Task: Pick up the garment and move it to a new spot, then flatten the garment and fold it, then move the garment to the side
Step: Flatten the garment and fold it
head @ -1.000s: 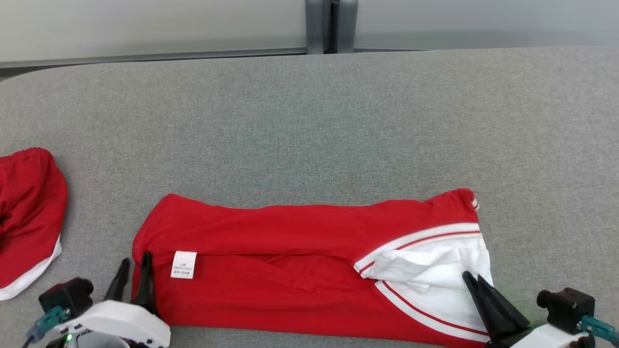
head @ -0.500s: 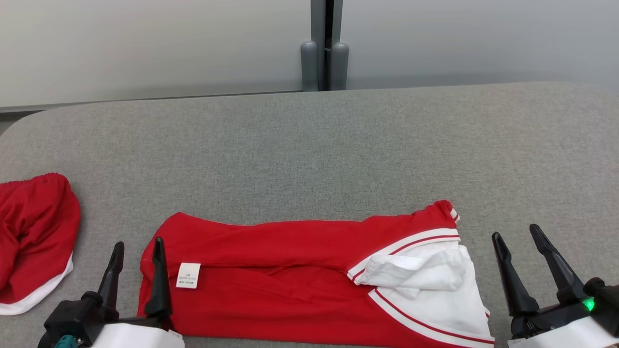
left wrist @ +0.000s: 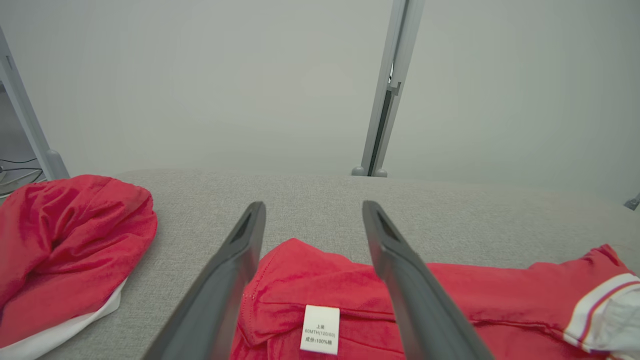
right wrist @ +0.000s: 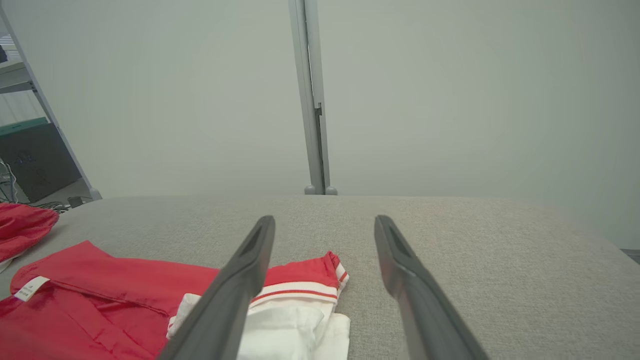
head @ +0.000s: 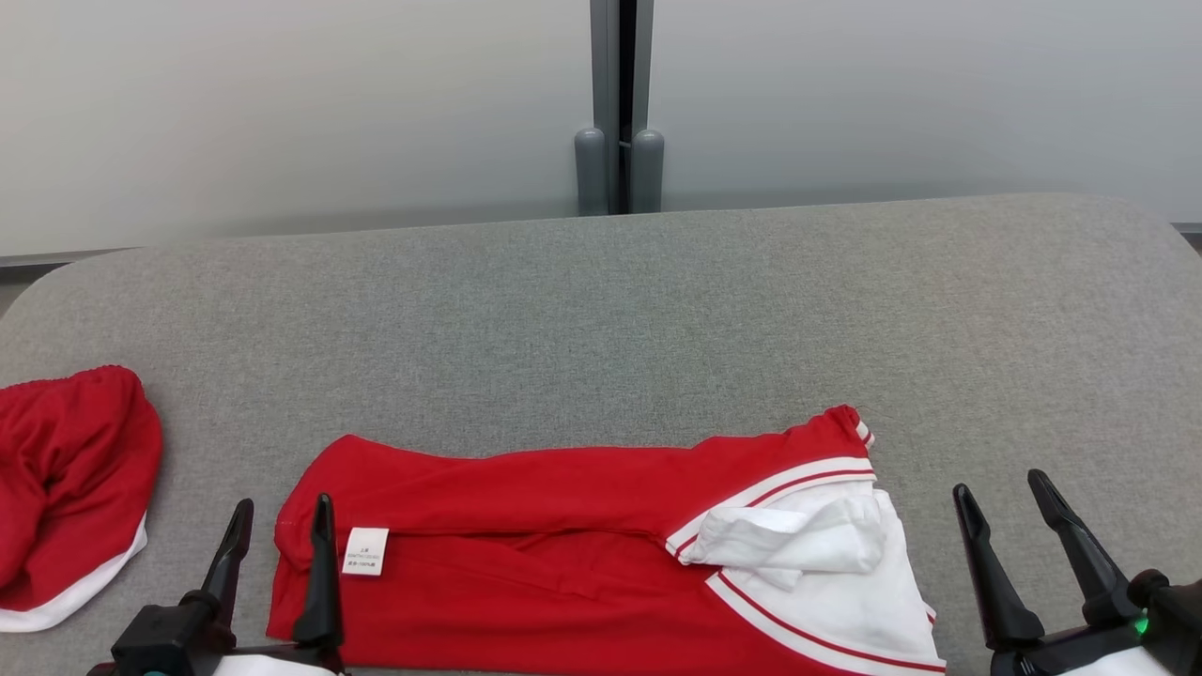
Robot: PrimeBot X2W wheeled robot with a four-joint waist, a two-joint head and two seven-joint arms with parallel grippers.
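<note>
the left gripper (head: pixel 285 507) and right gripper (head: pixel 998 486) have opened and let go of the garment (head: pixel 563 526); the right one has moved off it, to the right.

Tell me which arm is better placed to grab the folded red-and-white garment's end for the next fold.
Left, probably. The open left gripper straddles the labelled end of the folded red-and-white garment; the open right gripper stands apart over bare grey fabric surface.
</note>
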